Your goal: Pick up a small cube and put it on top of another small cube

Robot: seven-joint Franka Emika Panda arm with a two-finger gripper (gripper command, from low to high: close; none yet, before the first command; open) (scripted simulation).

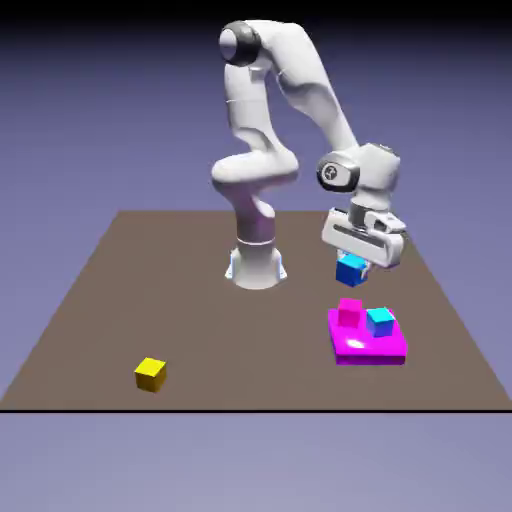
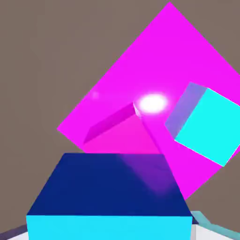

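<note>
Pincer (image 1: 357, 262) fingers are pinching the small deep-blue cube (image 1: 351, 269) and holding it in the air, clear of the brown bench (image 1: 150, 290). In the exterior view the cube hangs just above and slightly behind a flat magenta slab (image 1: 385, 347) lying on the bench toward that view's right. On the slab stand a small magenta cube (image 1: 349, 313) and, just beside it on the view's right, a paler cyan cube (image 1: 380, 321). A yellow cube (image 1: 150, 374) sits alone on the bench, well apart, toward the exterior view's lower left.

In the hand view the held cube (image 2: 110, 199) fills the bottom of the picture, dark blue with a cyan face along the lower edge, hiding the fingertips. Beyond it the magenta slab (image 2: 187, 61) appears tilted like a diamond, with the magenta cube (image 2: 119, 129) near its middle and the cyan cube (image 2: 208, 126) to the right.
</note>
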